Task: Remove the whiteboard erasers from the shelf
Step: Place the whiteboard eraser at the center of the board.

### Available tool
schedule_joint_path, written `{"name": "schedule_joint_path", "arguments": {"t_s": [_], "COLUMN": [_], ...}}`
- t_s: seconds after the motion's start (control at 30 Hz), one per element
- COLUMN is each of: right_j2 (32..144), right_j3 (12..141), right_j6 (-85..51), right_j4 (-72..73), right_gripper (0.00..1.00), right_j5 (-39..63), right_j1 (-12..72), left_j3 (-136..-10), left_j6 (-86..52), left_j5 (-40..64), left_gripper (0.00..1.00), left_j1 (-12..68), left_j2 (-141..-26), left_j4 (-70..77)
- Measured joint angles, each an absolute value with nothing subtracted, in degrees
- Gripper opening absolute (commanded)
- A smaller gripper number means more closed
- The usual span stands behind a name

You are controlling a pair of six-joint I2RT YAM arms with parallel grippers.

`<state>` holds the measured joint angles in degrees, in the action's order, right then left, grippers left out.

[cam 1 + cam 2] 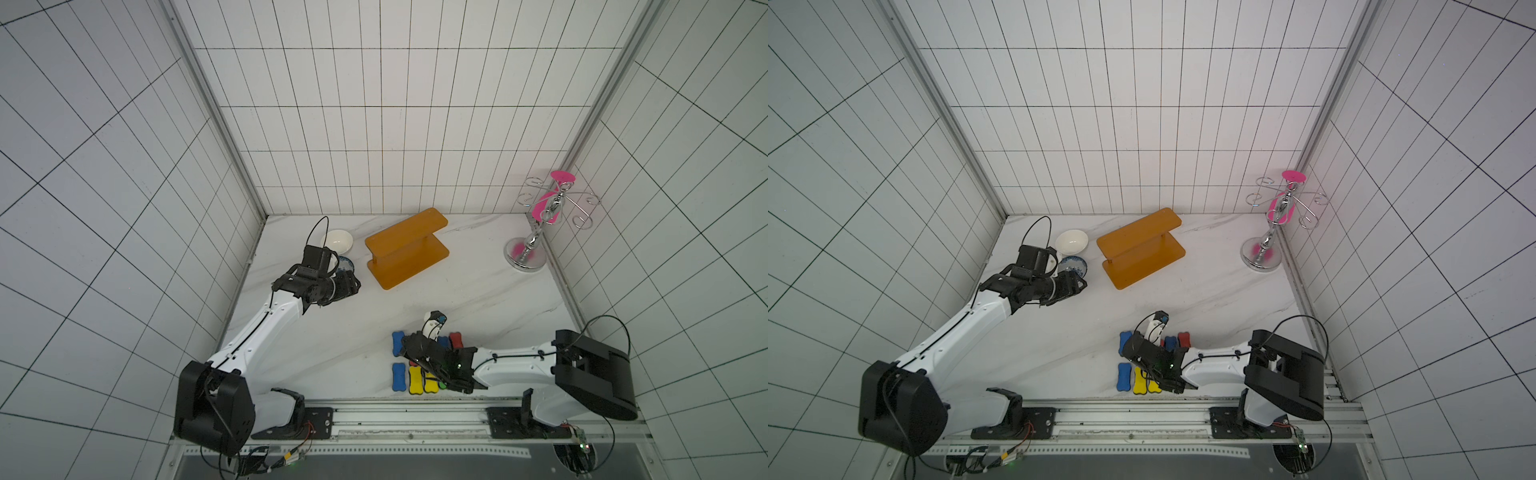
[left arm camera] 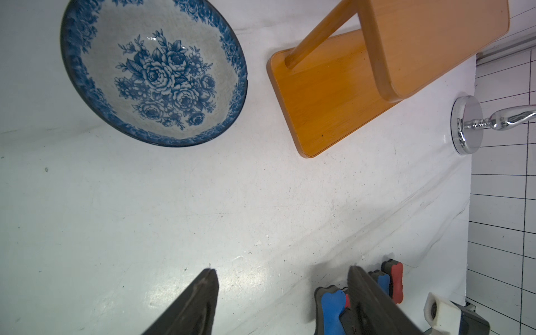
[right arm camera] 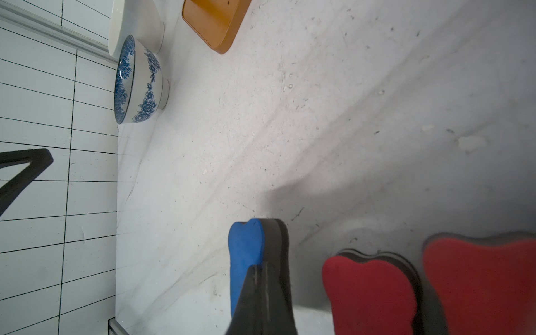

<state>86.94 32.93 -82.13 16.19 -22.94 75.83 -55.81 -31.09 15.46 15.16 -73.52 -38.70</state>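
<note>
Whiteboard erasers (image 1: 399, 376) lie in a bunch on the counter (image 1: 332, 340) near the front, well apart from the shelf (image 1: 405, 249). On the left, the left end effector (image 2: 281, 269) hangs with its fingers apart and nothing between them, next to a blue flower bowl (image 2: 153, 72) and a white bowl (image 1: 337, 241). The orange shelf stands in the middle at the back. The right end effector (image 3: 259, 272) is squeezed tight over the bunch, just by a blue eraser (image 3: 246, 246). A shiny stand (image 1: 525, 253) is far right.

Left arm (image 1: 266, 328), right arm (image 1: 511, 365): white shells, black joint housings, thin black looping cables.
</note>
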Motion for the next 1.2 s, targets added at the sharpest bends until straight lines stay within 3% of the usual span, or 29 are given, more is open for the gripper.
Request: {"name": "schedule_joint_path", "arguments": {"t_s": [0.47,1.2], "right_j2": [88.9,87.0], "right_j3": [31.2,29.7], "right_j6": [-85.6,-84.6], "right_j4": [17.2,17.8], "right_gripper": [0.00,0.13], "right_j5": [-21.2,-20.4], "right_j1": [75.9,75.9], "left_j3": [-55.8,-55.8], "left_j6": [-31.0,-31.2], "left_j5": [15.4,15.2], "left_gripper": [0.74,0.74], "left_j1": [14.9,14.5], "left_j2": [-73.3,-73.3], "left_j4": [-38.8,-38.7]}}
